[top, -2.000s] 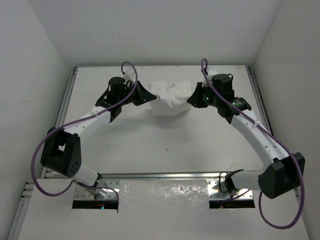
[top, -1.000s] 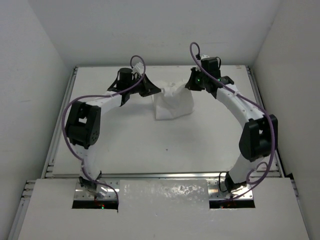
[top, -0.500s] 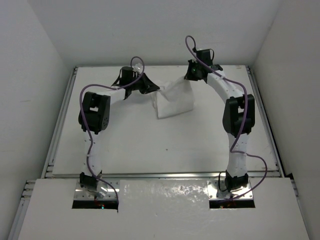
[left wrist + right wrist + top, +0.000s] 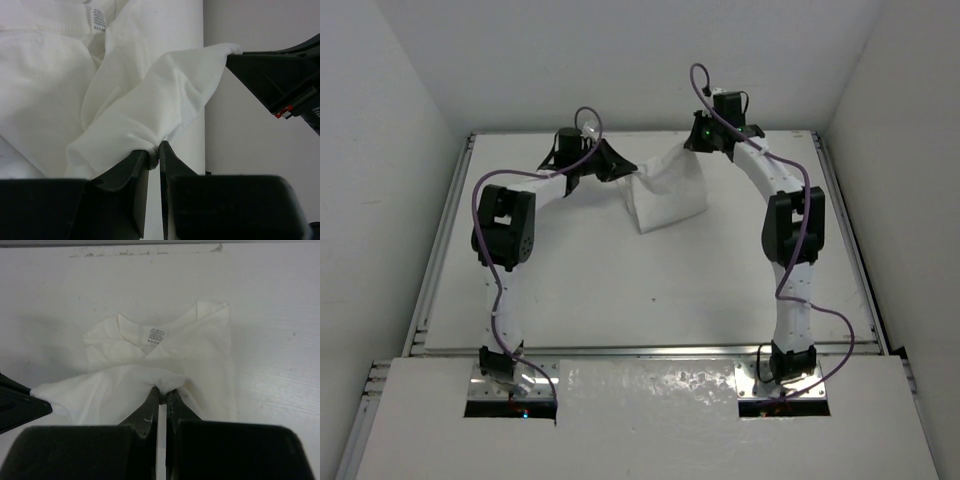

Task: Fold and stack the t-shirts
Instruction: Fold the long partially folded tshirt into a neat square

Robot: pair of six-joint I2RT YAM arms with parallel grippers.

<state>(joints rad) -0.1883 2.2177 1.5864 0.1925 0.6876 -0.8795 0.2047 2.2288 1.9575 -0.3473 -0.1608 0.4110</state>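
Clearly the plain white soft cloth t-shirt point(image 4: 670, 195) is light and limp. It sags and bunches between holds, so I would grip it at hems or shoulder seams, with the holds spread wide to pull it flat. It sits near the far edge of the white rigid tabletop point(image 4: 650, 290), about mid-width, its top edge stretched between the two grippers. The left gripper point(image 4: 154, 150) has its fingers clamped on a bunched fold. The right gripper point(image 4: 162, 394) pinches another fold, fingers almost together. Count: one t-shirt, one neck label point(image 4: 156, 334), two grippers.
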